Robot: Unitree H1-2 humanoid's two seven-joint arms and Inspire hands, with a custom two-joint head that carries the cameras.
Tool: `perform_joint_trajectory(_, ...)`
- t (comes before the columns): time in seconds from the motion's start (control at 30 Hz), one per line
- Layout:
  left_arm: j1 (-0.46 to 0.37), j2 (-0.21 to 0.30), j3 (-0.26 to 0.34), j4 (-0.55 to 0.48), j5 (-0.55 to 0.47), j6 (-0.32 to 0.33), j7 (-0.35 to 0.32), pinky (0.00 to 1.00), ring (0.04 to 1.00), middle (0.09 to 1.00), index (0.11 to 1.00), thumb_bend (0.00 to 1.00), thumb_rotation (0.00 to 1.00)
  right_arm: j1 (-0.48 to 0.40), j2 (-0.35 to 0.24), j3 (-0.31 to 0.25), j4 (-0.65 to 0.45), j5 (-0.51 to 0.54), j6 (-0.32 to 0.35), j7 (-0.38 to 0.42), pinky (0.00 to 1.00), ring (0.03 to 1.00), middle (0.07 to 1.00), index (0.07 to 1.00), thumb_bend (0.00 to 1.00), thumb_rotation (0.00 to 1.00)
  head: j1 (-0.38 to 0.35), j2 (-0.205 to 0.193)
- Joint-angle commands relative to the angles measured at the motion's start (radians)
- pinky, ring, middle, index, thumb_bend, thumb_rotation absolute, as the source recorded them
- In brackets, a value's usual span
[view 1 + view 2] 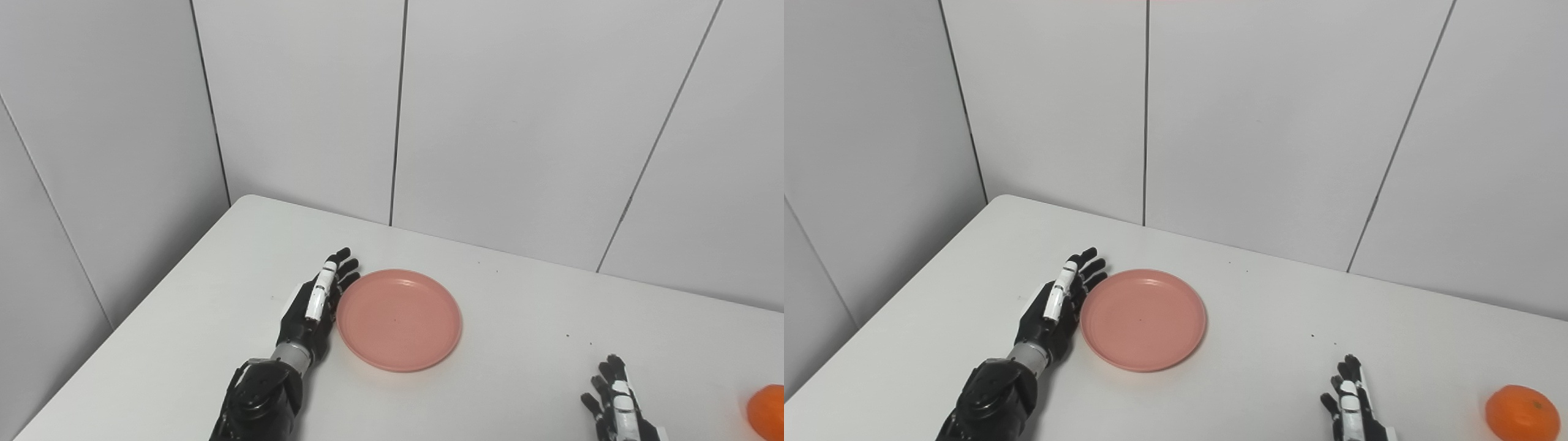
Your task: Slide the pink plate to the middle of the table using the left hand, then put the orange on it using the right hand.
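The left hand [315, 306] lies flat-edged on the bench [184, 318], fingers stretched out and holding nothing, its inner side set right against the left rim of the pink plate [398, 318]. From where I stand it looks like contact, or as near as makes no difference; I can't swear there is no sliver of gap.

So the first step, I'd say, is the one in hand: pushing the plate sideways toward the middle. The plate sits flat, empty, left of centre on the white surface, with the hand on its far-left side, which is the right side to shove from. The next move calls for a steady sweep to the right with the fingers kept straight and low, so the rim doesn't ride up over them or the plate spin off the line of the push. A smooth plate on a smooth top should slide easily, perhaps too easily.

Further out, the right hand [1353, 404] waits near the bottom edge, fingers spread and empty, well apart from the plate. Beyond it, toward the right border, the orange [1522, 412] rests on the bench, near that hand but not touched by it. Grey panelled walls close the corner behind.
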Motion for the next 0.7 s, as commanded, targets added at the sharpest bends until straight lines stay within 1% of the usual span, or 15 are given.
perform_joint_trajectory(0.0, -0.027, -0.026, -0.031, -0.02, 0.013, 0.026, -0.012, 0.91, 0.924, 0.924, 0.9, 0.36, 1.0, -0.014, 0.008, 0.002, -0.017, -0.003, -0.001, -0.001, 1.0, 0.987, 0.99, 0.989, 0.25, 1.0, -0.007, 0.003)
perform_joint_trajectory(0.1, -0.027, -0.035, -0.046, -0.022, 0.022, 0.025, -0.02, 0.91, 0.921, 0.921, 0.9, 0.37, 1.0, -0.012, 0.014, 0.005, -0.02, -0.007, -0.002, -0.004, 1.0, 0.986, 0.989, 0.988, 0.26, 1.0, -0.021, 0.01)
perform_joint_trajectory(0.13, -0.027, -0.038, -0.051, -0.023, 0.023, 0.027, -0.022, 0.92, 0.929, 0.928, 0.912, 0.36, 1.0, -0.012, 0.016, 0.005, -0.02, -0.009, -0.002, -0.006, 1.0, 0.983, 0.986, 0.987, 0.26, 1.0, -0.025, 0.011)
perform_joint_trajectory(0.23, -0.026, -0.04, -0.067, -0.035, 0.032, 0.047, -0.021, 0.91, 0.926, 0.925, 0.916, 0.36, 1.0, -0.012, 0.024, 0.007, -0.027, -0.01, 0.01, -0.01, 1.0, 0.982, 0.984, 0.985, 0.25, 1.0, -0.05, 0.021)
perform_joint_trajectory(0.33, -0.025, -0.042, -0.082, -0.04, 0.037, 0.049, -0.027, 0.91, 0.923, 0.924, 0.919, 0.36, 1.0, -0.011, 0.031, 0.011, -0.03, -0.014, 0.014, -0.014, 1.0, 0.98, 0.982, 0.982, 0.25, 1.0, -0.07, 0.026)
perform_joint_trajectory(0.47, -0.026, -0.055, -0.103, -0.042, 0.048, 0.056, -0.025, 0.9, 0.917, 0.921, 0.915, 0.36, 1.0, -0.01, 0.041, 0.017, -0.029, -0.019, 0.004, -0.019, 1.0, 0.977, 0.978, 0.976, 0.25, 1.0, -0.09, 0.033)
perform_joint_trajectory(0.57, -0.025, -0.064, -0.112, -0.04, 0.051, 0.056, -0.025, 0.9, 0.919, 0.921, 0.914, 0.36, 1.0, -0.01, 0.049, 0.018, -0.035, -0.019, 0.013, -0.022, 1.0, 0.978, 0.977, 0.973, 0.25, 1.0, -0.102, 0.038)
perform_joint_trajectory(0.67, -0.025, -0.084, -0.125, -0.037, 0.053, 0.057, -0.032, 0.91, 0.922, 0.925, 0.915, 0.36, 1.0, -0.011, 0.059, 0.02, -0.039, -0.019, 0.014, -0.025, 1.0, 0.98, 0.98, 0.977, 0.26, 1.0, -0.123, 0.051)
